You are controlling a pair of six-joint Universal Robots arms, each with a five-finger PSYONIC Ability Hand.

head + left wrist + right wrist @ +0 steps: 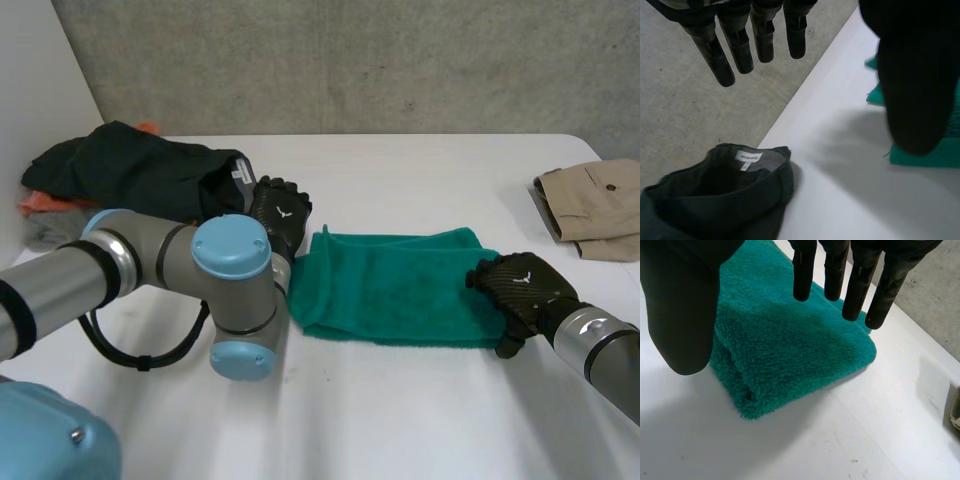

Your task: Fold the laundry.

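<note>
The left hand [278, 215] and right hand [520, 285] are hovering at opposite ends of the folded green towel [400, 290] on the bench [400, 420], fingers straight and holding nothing.

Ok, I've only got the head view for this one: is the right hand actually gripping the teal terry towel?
Observer: No. The right wrist view shows the right hand with straight fingers over the folded teal terry towel, thumb apart, nothing pinched.
Operator: And the left hand?
Observer: In its wrist view the left hand is open too: its fingers are straight, its thumb is near the towel's corner, and it holds nothing.
Operator: The dark garment beside it?
Observer: The dark crumpled garment lies open-mouthed, with a white label sewn on a grey inner band.
</note>
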